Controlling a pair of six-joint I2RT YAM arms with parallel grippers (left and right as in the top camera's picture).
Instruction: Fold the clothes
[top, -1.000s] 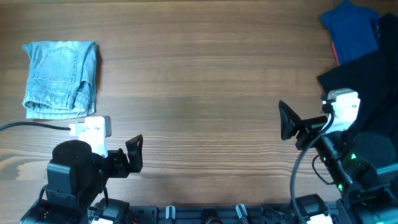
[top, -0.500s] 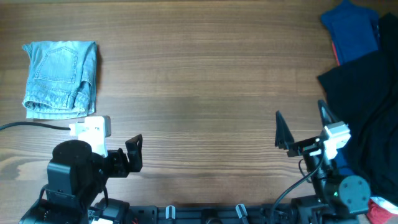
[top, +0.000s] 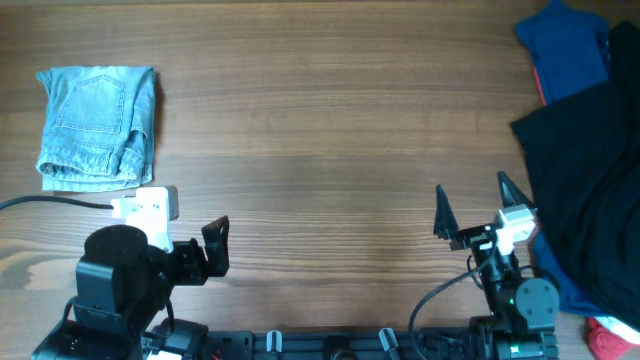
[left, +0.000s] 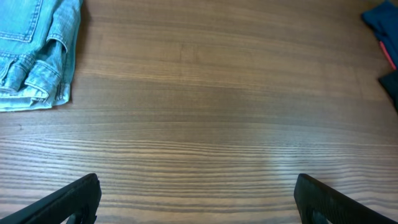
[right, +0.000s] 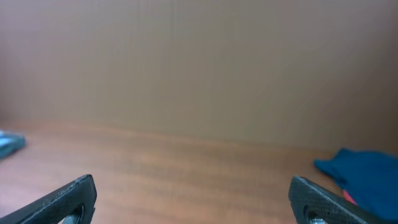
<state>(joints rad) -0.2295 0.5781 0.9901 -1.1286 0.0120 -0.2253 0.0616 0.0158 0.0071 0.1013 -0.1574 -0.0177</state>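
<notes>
The light blue denim shorts (top: 98, 125) lie folded in a compact rectangle at the far left of the table, a back pocket facing up. They also show in the left wrist view (left: 34, 50), top left. My left gripper (top: 214, 248) is open and empty near the front edge, well to the right of and nearer than the shorts; its jaws (left: 196, 199) frame bare wood. My right gripper (top: 472, 200) is open and empty at the front right, its jaws (right: 193, 199) looking across the table. A sliver of the shorts (right: 9, 143) shows at that view's left edge.
A large black garment (top: 590, 180) covers the right edge of the table. A dark royal-blue garment (top: 565, 50) lies at the back right and also shows in the right wrist view (right: 360, 174). A red item (top: 605, 338) sits at the front right corner.
My right arm has drawn back toward the front edge and away from the black garment, its open jaws now pointing across the table. The left arm and the shorts have not moved.
</notes>
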